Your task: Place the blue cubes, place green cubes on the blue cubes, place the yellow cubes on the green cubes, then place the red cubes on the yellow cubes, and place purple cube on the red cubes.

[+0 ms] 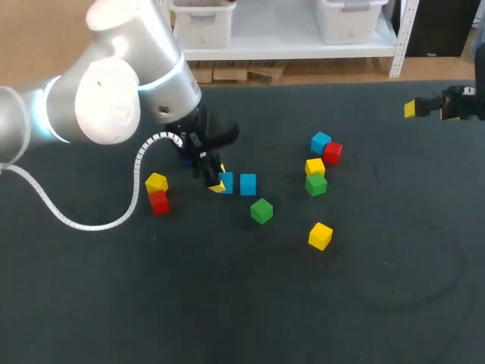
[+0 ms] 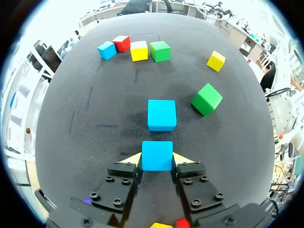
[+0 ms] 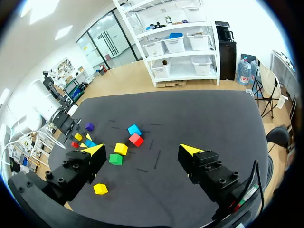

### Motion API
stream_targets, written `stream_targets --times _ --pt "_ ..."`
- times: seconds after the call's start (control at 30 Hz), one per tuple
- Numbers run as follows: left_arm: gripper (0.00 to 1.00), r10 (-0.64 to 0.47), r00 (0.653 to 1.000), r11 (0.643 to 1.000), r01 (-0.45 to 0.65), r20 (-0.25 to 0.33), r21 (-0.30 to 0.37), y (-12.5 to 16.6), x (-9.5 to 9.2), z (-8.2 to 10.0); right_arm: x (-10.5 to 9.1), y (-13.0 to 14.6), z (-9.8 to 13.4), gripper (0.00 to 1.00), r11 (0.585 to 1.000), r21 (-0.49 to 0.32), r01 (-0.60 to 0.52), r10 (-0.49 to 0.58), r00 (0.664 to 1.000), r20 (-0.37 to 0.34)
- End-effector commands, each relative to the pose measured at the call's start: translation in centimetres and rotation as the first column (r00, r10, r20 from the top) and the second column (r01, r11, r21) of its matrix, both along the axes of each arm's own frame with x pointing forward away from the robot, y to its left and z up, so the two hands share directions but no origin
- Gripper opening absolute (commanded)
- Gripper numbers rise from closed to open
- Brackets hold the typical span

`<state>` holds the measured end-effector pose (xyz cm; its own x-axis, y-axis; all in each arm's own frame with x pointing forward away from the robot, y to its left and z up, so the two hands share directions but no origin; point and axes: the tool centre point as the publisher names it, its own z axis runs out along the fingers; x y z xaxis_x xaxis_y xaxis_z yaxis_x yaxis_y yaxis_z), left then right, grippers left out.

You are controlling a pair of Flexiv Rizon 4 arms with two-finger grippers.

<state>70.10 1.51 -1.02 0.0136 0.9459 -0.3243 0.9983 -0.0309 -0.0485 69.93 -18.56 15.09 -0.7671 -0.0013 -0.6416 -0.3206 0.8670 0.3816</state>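
My left gripper point(image 2: 156, 159) is shut on a blue cube point(image 2: 156, 155), low over the dark table; the pair shows in the head view as gripper point(image 1: 216, 182) and cube point(image 1: 226, 182). A second blue cube point(image 2: 161, 115) point(image 1: 248, 184) lies just ahead of it. A green cube point(image 1: 261, 211) sits close by, and a yellow cube point(image 1: 320, 236) lies further right. Blue point(image 1: 320, 142), red point(image 1: 332, 152), yellow point(image 1: 315, 167) and green point(image 1: 316, 184) cubes cluster together. My right gripper point(image 1: 428, 110) point(image 3: 142, 151) hangs open and empty at the table's far right.
A yellow cube point(image 1: 156, 182) and a red cube point(image 1: 159, 202) sit together left of my left gripper. A purple cube point(image 3: 89, 127) lies behind my left arm, mostly hidden in the head view. The left arm's white cable point(image 1: 136, 182) loops over the table.
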Motion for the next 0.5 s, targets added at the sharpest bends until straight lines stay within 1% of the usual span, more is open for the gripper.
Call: stream_targets --times 0.03,0.5 --pt "0.00 -0.002 1.000 1.000 0.002 -0.007 0.005 -0.15 0.21 -0.07 0.00 0.06 0.01 1.00 1.000 -0.001 0.002 -0.002 1.000 0.000" --pt "0.00 0.013 1.000 1.000 -0.012 -0.025 0.011 -0.07 -0.16 -0.44 0.00 0.06 0.01 1.00 1.000 -0.001 0.002 -0.002 1.000 0.000"
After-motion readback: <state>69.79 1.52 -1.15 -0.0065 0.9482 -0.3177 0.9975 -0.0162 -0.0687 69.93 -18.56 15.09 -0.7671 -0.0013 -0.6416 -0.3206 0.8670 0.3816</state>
